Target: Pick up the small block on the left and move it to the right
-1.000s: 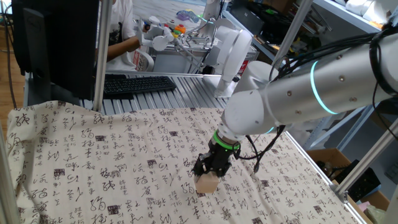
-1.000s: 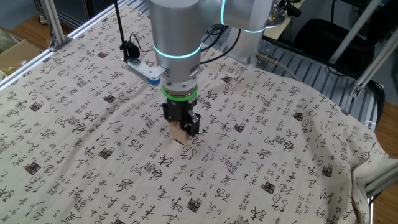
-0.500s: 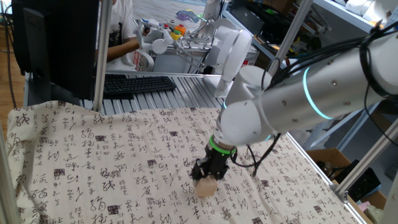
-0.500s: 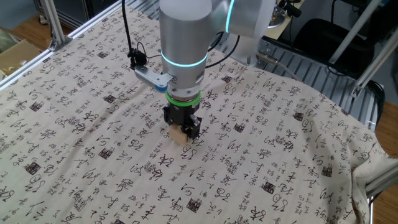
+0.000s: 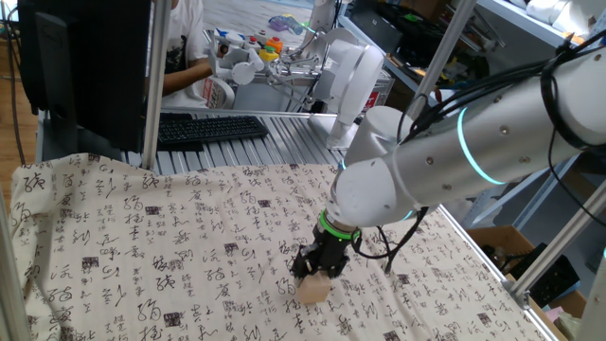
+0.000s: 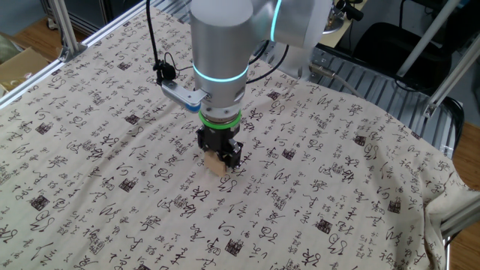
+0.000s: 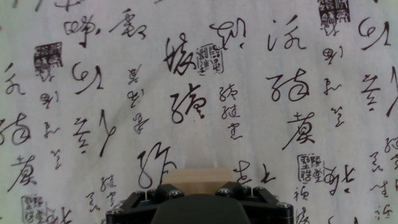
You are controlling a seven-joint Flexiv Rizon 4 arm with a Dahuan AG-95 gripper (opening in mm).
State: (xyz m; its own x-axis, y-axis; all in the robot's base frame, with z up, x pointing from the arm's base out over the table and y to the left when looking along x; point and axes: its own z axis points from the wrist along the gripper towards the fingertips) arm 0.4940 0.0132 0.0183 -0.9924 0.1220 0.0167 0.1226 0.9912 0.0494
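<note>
Lower than a second ago, our pincer now sits close over the cloth, the block between its fingers, and the arm leans further down toward the desk.

We see a pale cloth printed with black calligraphy and dark seal stamps spread over the desk. Beyond the cloth's far edge, one fixed view shows a black keyboard on a slatted metal surface, a dark monitor beside it, and a cluttered bench behind. Metal frame posts stand around the desk.

Both fixed views give us some of the room. The other fixed view looks down the arm with its lit ring, shows the cloth draping off the desk corner, and a cardboard box on the floor. The hand view shows only cloth and the block's top edge against the pincer body.

We see the pincer pointing straight down, clamped on the block near the cloth's middle. The block's underside is at, or just above, the cloth; we cannot tell which.
</note>
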